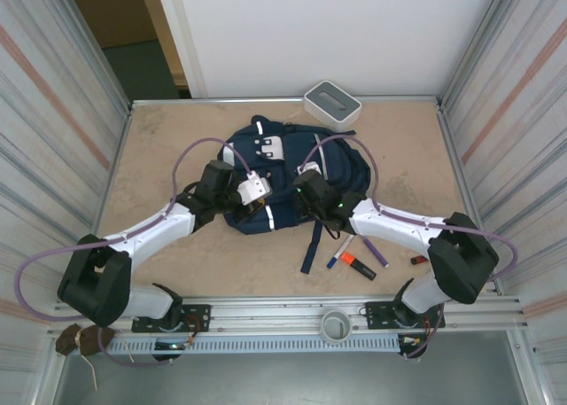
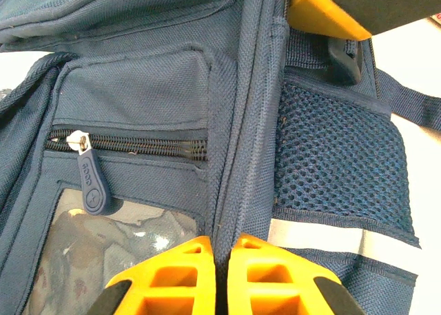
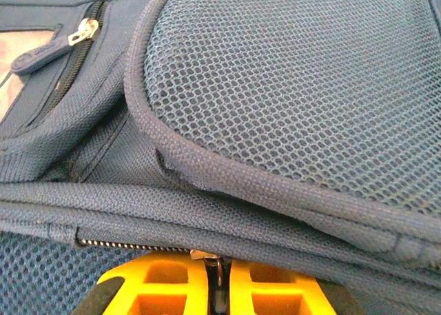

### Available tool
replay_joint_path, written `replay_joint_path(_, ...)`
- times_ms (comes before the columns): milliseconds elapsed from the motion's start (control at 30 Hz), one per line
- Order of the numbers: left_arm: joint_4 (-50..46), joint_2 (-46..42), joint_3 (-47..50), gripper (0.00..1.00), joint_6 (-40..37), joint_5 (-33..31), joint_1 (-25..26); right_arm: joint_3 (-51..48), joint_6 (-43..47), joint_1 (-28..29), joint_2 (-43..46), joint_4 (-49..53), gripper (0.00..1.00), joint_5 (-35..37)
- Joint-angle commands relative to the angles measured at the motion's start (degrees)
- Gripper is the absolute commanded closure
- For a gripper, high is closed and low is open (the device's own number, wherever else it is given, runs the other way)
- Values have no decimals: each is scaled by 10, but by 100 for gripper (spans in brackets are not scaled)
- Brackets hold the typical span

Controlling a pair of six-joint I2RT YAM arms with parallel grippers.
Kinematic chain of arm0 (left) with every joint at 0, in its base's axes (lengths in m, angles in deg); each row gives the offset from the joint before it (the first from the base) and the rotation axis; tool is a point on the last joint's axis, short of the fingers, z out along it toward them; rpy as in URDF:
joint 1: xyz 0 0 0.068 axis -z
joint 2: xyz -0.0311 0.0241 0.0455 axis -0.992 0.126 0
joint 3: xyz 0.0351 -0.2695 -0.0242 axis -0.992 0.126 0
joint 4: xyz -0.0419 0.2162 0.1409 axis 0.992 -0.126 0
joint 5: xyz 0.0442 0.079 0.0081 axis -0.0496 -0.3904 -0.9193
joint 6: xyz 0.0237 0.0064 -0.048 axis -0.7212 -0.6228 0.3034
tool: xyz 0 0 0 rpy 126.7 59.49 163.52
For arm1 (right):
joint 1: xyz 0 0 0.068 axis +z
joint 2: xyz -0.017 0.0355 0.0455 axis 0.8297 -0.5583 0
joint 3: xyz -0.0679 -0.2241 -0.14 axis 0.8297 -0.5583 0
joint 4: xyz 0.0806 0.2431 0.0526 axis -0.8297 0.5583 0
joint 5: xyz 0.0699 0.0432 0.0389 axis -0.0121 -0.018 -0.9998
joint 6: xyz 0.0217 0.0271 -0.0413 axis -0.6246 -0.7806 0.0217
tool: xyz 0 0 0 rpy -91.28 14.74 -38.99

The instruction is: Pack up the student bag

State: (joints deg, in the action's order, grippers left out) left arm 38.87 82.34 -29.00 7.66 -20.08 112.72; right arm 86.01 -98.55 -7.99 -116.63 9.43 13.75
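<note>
The student bag (image 1: 283, 157) lies flat mid-table, navy with white patches and reflective strips. My left gripper (image 1: 263, 195) sits at its near left side. In the left wrist view that gripper (image 2: 222, 249) is shut on a raised fabric seam of the bag, between the clear-window pocket with its zip pull (image 2: 93, 184) and the mesh side pocket (image 2: 331, 156). My right gripper (image 1: 308, 185) rests on the bag's right half. In the right wrist view this gripper (image 3: 219, 267) is shut on a metal zip pull (image 3: 207, 255) at the end of a zipper, below the padded mesh panel (image 3: 296, 87).
A white-grey box (image 1: 332, 104) stands at the back behind the bag. Pens (image 1: 341, 250), an orange highlighter (image 1: 357, 265) and a small red item (image 1: 418, 260) lie near the front right. A dark strap (image 1: 310, 245) trails toward the front edge. Metal walls close both sides.
</note>
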Motion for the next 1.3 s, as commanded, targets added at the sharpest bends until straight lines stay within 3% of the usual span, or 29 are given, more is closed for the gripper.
replay_joint_path(0, -8, -13, -13, 100, -6, 15, -8, -27, 30, -29, 43, -15, 99, -5)
replay_joint_path(400, 10, -41, 11, 100, -7, 6, -36, -108, 32, -127, 134, -10, 100, -110)
replay_joint_path(600, 16, -47, 21, 100, -21, -27, -42, -109, 27, -163, 157, 1, 100, -198)
replay_joint_path(733, 14, -60, 21, 75, -25, -16, -32, -108, 7, -146, 157, -25, 100, -250)
replay_joint_path(867, 37, -89, 34, 53, -45, -42, 12, -93, 1, -115, 158, -26, 100, -242)
replay_joint_path(1067, 62, -91, 13, 39, -60, -83, 78, -72, -5, -74, 161, -24, 100, -231)
replay_joint_path(1267, 81, -18, -26, 37, -84, -93, 120, -66, -15, -51, 157, -38, 100, -235)
